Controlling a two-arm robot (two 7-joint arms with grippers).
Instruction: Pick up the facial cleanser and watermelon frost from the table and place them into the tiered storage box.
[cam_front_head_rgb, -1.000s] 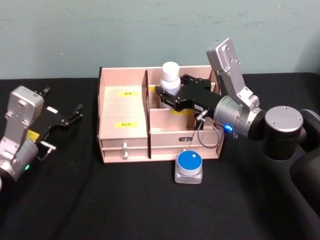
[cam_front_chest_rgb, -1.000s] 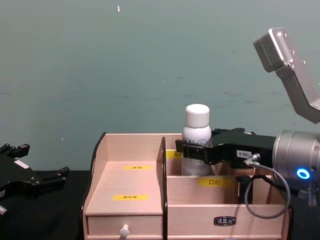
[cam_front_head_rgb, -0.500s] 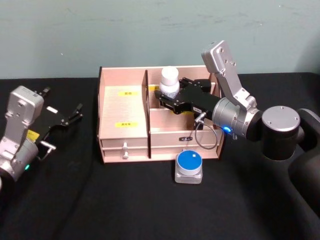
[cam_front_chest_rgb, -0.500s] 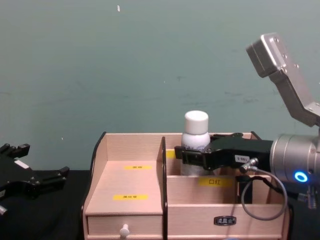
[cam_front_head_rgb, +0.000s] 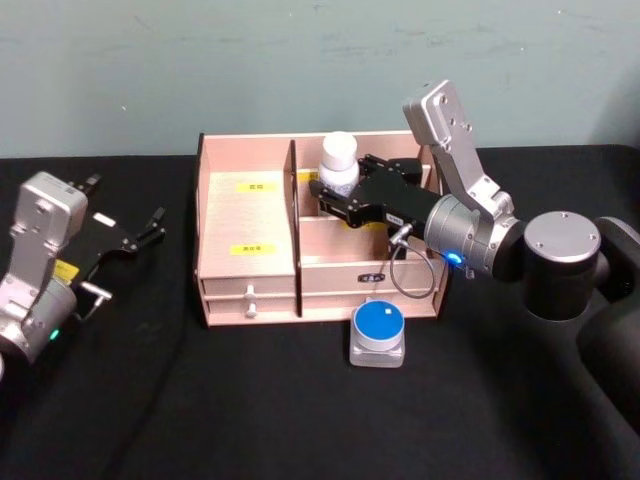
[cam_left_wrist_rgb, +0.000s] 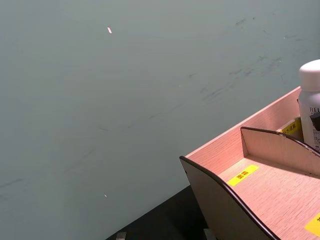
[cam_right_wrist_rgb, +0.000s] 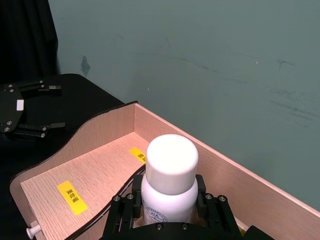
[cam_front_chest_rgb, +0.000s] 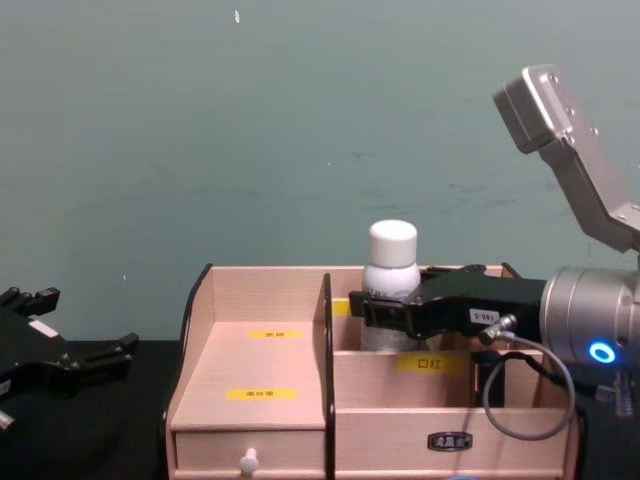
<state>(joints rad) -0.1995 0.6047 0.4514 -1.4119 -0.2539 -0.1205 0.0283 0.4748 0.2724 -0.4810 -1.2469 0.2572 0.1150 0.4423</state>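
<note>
- One white bottle (cam_right_wrist_rgb: 170, 185) stands upright in the tiered storage box (cam_front_head_rgb: 245, 215), in the rear compartment at the box's 1 o'clock, just beside the centre divider (cam_front_head_rgb: 294, 200); I cannot tell whether its base touches the floor there.
- One right end effector (cam_front_head_rgb: 338, 192) reaches in from 3 o'clock and is clamped on the bottle's body below the cap.
- One blue-lidded jar (cam_front_head_rgb: 378, 335) sits on the bench (cam_front_head_rgb: 250, 400) at the box's 6 o'clock, just beside the front face.
- Four yellow labels (cam_front_chest_rgb: 260, 394) show from the chest: two on the left tier, one on the right mid wall, one half hidden behind the divider. The mid wall one reads "口红"; the others' print is too small to read. A small dark plate (cam_front_chest_rgb: 450, 440) is on the lower front.
- The bottle carries dark print starting "RE"; the rest is cut off.
- Two stacked drawers, each with one white knob (cam_front_chest_rgb: 247, 461).
- One left end effector (cam_front_head_rgb: 158, 224) at 9 o'clock, fingers apart, well apart from the box, with bare bench between.
</note>
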